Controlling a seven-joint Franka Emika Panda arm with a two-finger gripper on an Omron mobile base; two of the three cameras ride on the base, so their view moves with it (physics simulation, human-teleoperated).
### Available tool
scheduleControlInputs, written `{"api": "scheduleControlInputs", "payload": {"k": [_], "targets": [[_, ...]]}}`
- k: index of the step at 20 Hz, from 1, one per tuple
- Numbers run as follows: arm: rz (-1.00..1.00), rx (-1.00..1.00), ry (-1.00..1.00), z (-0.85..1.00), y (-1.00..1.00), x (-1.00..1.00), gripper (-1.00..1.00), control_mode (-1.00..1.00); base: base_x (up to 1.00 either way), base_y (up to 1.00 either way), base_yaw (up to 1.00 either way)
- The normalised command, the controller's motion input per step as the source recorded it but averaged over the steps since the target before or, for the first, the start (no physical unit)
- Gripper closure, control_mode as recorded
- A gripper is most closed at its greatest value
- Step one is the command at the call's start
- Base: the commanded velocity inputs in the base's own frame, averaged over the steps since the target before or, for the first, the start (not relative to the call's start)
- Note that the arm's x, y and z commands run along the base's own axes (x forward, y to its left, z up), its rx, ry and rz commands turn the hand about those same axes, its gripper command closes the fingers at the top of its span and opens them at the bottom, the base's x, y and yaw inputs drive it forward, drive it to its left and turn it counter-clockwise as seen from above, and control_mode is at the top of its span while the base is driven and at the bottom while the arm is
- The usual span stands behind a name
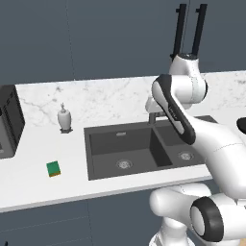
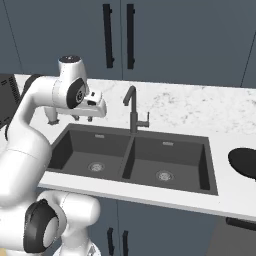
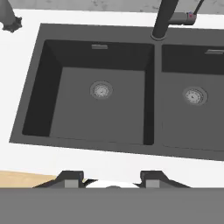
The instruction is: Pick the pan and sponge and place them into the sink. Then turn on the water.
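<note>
Stretching across both base views, the white marble-veined counter (image 1: 38, 187) runs below dark blue-grey cabinet fronts (image 2: 175, 40) that carry two long black handles (image 2: 119, 36). Set into the counter is the dark grey double-basin sink (image 2: 212, 167), each basin with a round metal drain and nothing else lying in it; in the hand view I look straight down on the left basin (image 3: 48, 87), with the divider and the right basin beside it. My white arm (image 1: 211, 144) rises in front of the sink and bends over its front part. The black pan (image 2: 245, 162) lies on the counter to the right of the sink, apart from its rim and cut off by the edge of the right base view. The thin dark gooseneck faucet (image 2: 132, 112) stands upright behind the divider, its small side lever pointing right. My hand (image 2: 64, 120) hangs above the front edge of the left basin, its two dark fingertips (image 3: 72, 178) standing partly apart with nothing between them. A white soap dispenser (image 1: 65, 117) stands on the counter left of the sink. The small green sponge (image 1: 53, 168) with its orange-brown underside lies flat on the counter further left, well apart from the sink and my hand.
</note>
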Motion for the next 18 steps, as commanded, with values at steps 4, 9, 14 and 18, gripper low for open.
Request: {"api": "scheduleControlInputs", "payload": {"k": [4,9,14,18], "targets": [[0.00,0.00,0.00,-0.16,0.21,-0.01,-1.00,-1.00,0.00,0.00,0.00],[0.01,0.00,0.07,-0.40,1.00,0.00,-1.00,-1.00,0.00,0.00,0.00],[0.04,0.00,0.17,-0.35,1.00,0.01,-1.00,-1.00,0.00,0.00,0.00],[0.04,0.00,0.24,-0.33,0.84,0.04,-1.00,-1.00,0.00,0.00,0.00]]}}
